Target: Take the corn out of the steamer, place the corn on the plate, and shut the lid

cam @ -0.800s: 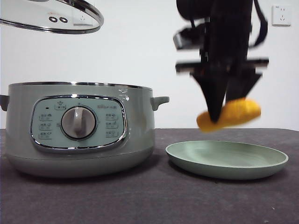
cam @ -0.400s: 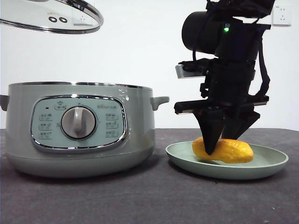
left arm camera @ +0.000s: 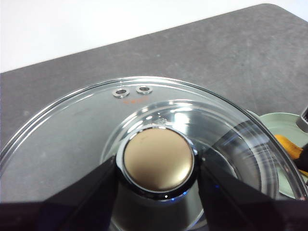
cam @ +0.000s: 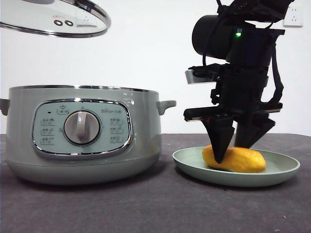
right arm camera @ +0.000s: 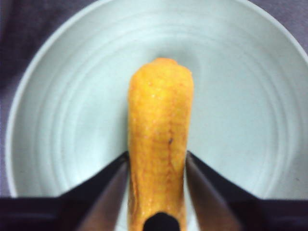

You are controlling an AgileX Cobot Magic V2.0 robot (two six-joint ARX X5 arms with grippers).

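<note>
On plate (cam: pixel 272 171), corn (cam: pixel 240 160) lies flat, crosswise.

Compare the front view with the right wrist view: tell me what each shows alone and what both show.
Only the front view shows the steamer, open, and the lid held in the air above it. Only the right wrist view shows the jaws standing to either side of the corn, close against it. Both show the corn lying on the plate with the right gripper at it.
</note>
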